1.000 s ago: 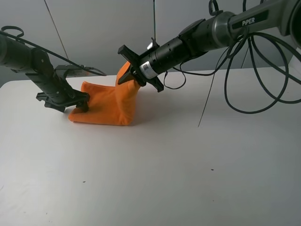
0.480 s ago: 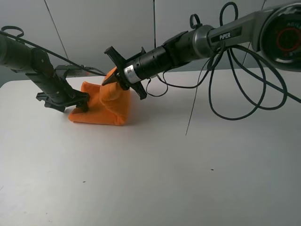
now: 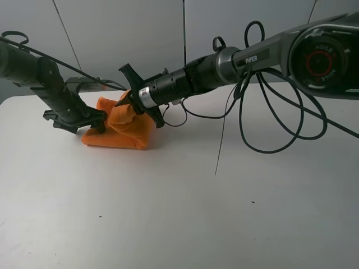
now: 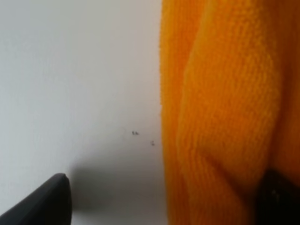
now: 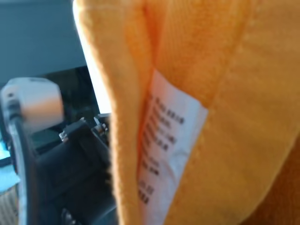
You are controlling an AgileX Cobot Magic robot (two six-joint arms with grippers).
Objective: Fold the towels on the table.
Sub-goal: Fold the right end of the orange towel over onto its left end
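The orange towel [image 3: 130, 133] lies bunched on the white table [image 3: 185, 207] at the back left. My right gripper [image 3: 127, 102] reaches across from the right. It is shut on a raised corner of the towel and holds it over the towel's left part. The right wrist view is filled with towel [image 5: 243, 117] and its white printed label [image 5: 168, 154]; the fingers are hidden there. My left gripper [image 3: 93, 122] rests low at the towel's left edge. In the left wrist view its dark fingers [image 4: 47, 201] stand wide apart, with the towel's edge [image 4: 220, 117] between them.
Black cables [image 3: 263, 129] hang from the right arm and loop above the table's back right. The left arm [image 5: 70, 168] shows dark behind the towel in the right wrist view. A few tiny dark specks [image 3: 253, 202] dot the table.
My right gripper has carried the raised towel corner to the left and lower, toward the left gripper, folding the towel over itself. The left arm has not moved.
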